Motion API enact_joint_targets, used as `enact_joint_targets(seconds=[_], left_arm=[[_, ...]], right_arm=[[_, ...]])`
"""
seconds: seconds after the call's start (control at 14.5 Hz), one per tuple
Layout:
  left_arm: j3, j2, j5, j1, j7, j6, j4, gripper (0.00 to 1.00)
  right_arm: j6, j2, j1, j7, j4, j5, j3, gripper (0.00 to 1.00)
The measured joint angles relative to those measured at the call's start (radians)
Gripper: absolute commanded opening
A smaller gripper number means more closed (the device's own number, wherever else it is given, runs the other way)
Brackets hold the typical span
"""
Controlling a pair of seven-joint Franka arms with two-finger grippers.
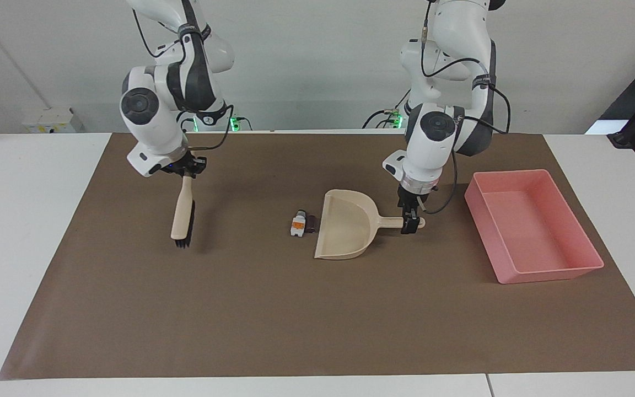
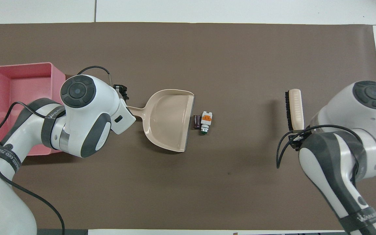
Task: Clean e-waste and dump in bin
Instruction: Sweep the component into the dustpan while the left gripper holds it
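brown matting covers the white worktop (image 1: pixel 31 231), and everything i am steering sits on that mat (image 1: pixel 273 309).

my left gripper (image 1: pixel 410 223) is over the end of the dustpan (image 1: pixel 348 231) handle, its jaws apart. whether they actually touch the handle i cannot tell. the dustpan lies flat near the middle of the mat, its open mouth facing the right arm's end of the worktop.

the e-waste (image 1: pixel 302 223) lies on the mat just outside that mouth. seen in the overhead view, it sits at about three o'clock from the pan. the dark block (image 2: pixel 195 121) is right against the pan's lip and the white piece with the orange patch (image 2: pixel 206 119) is beside it, touching or nearly so.

the bin (image 1: pixel 565 264) rests on the mat toward the left arm's end, at nine o'clock from the dustpan in the overhead view, well apart from the e-waste.

my right gripper (image 1: pixel 186 170) has its jaws clamped on the handle of the brush (image 1: pixel 182 218), which hangs tilted over the mat with its bristle end low.
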Motion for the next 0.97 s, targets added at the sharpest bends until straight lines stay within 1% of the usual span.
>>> enact_joint_targets(seconds=[0.21, 0.35, 0.41, 0.76, 0.9, 0.97], left_arm=[[0.0, 0.011, 0.0, -0.015, 0.0, 0.034, -0.022, 0.92], [0.0, 0.013, 0.0, -0.027, 0.0, 0.035, -0.024, 0.9], [-0.001, 0.013, 0.0, -0.036, 0.0, 0.035, -0.024, 0.87], [0.0, 0.013, 0.0, -0.056, 0.0, 0.035, -0.028, 0.84], [0.001, 0.013, 0.0, -0.056, 0.0, 0.039, -0.033, 0.78], [0.001, 0.013, 0.0, -0.056, 0.0, 0.041, -0.035, 0.69]], right_arm=[[-0.004, 0.016, 0.162, 0.213, -0.001, -0.001, 0.004, 0.0], [-0.004, 0.037, 0.243, 0.308, 0.0, 0.0, 0.006, 0.0], [-0.004, 0.046, 0.268, 0.334, 0.0, 0.0, 0.007, 0.0], [-0.003, 0.106, 0.349, 0.409, 0.023, 0.003, 0.006, 0.0], [-0.001, 0.118, 0.365, 0.411, 0.038, 0.018, 0.007, 0.0], [0.0, 0.119, 0.369, 0.411, 0.042, 0.024, 0.007, 0.0]])
